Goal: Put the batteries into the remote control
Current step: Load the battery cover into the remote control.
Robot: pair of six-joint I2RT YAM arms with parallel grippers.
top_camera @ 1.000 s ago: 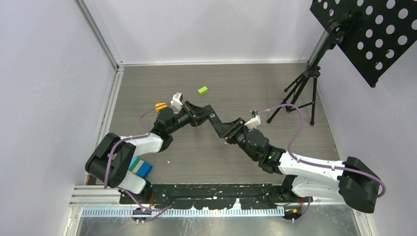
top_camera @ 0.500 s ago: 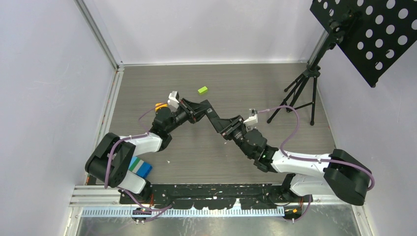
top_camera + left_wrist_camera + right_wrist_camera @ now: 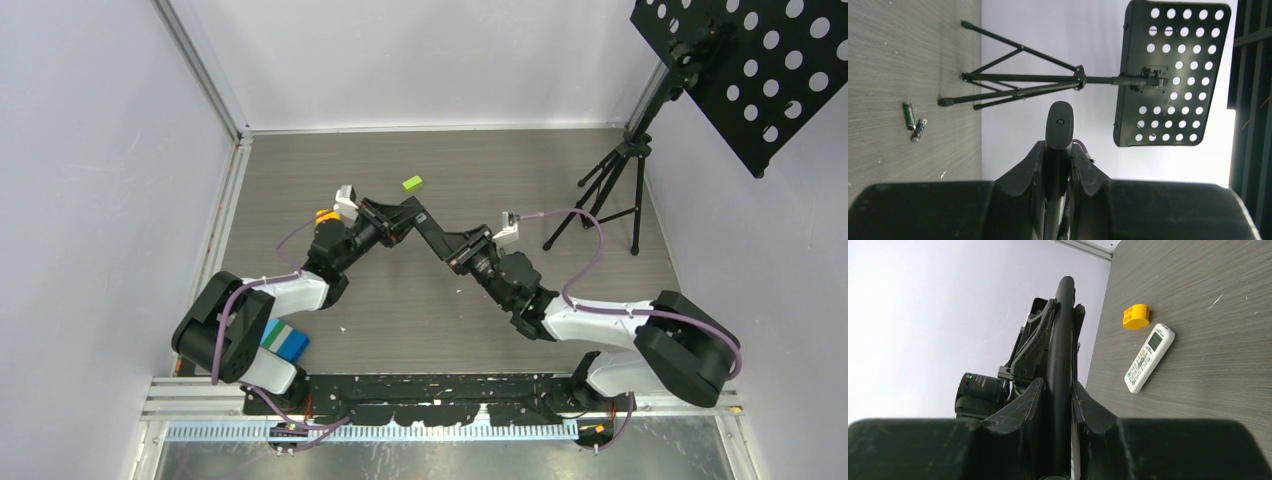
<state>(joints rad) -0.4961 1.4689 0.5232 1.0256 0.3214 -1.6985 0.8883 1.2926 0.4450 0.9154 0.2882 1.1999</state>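
Note:
A long black remote control (image 3: 432,235) hangs in the air between my two arms. My left gripper (image 3: 393,222) is shut on one end, and in the left wrist view the remote's rounded tip (image 3: 1059,125) sticks out past the left gripper (image 3: 1057,147). My right gripper (image 3: 1057,385) is closed against both sides of the other end of the black remote (image 3: 1063,340). Two small batteries (image 3: 909,115) (image 3: 918,130) lie side by side on the floor near the tripod feet. A white remote (image 3: 1149,358) lies face up on the table.
A yellow brick (image 3: 1137,317) sits just beyond the white remote. A green block (image 3: 412,183) lies at mid-back. A music stand on a tripod (image 3: 610,180) stands at the back right. A blue and green object (image 3: 285,340) lies by the left arm's base.
The right arm has reached further left and its jaws have narrowed onto the black remote. The left gripper with the remote has drifted slightly left and back.

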